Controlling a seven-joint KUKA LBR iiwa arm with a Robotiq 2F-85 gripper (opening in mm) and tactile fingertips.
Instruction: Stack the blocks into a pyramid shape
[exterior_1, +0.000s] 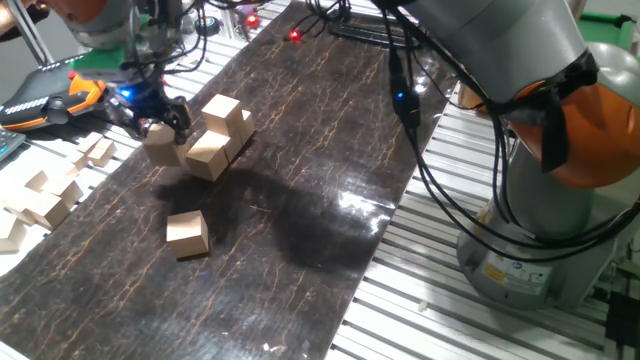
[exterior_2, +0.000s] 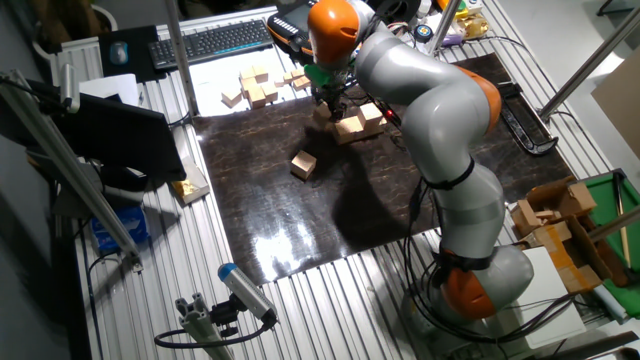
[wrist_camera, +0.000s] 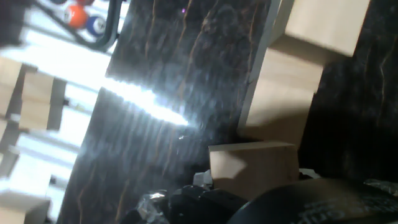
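The black two-finger gripper (exterior_1: 158, 122) is clamping a plain light-tan wooden cube (exterior_1: 162, 145) just beside a partly built cluster of matching tan cubes (exterior_1: 221, 130) (one sitting atop the others) on the dark marbled mat (exterior_1: 300, 200). A lone tan cube (exterior_1: 187, 233) is lying apart nearer the camera, and smaller pale wooden pieces (exterior_1: 45, 195) are lying heaped off the mat's edge.

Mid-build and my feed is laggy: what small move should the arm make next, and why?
Probably ease the held block right over the cluster's left cube, lower it on top, then open. The gripper appears shut on it just left of the cluster, and a loose block lies apart, unplaced.
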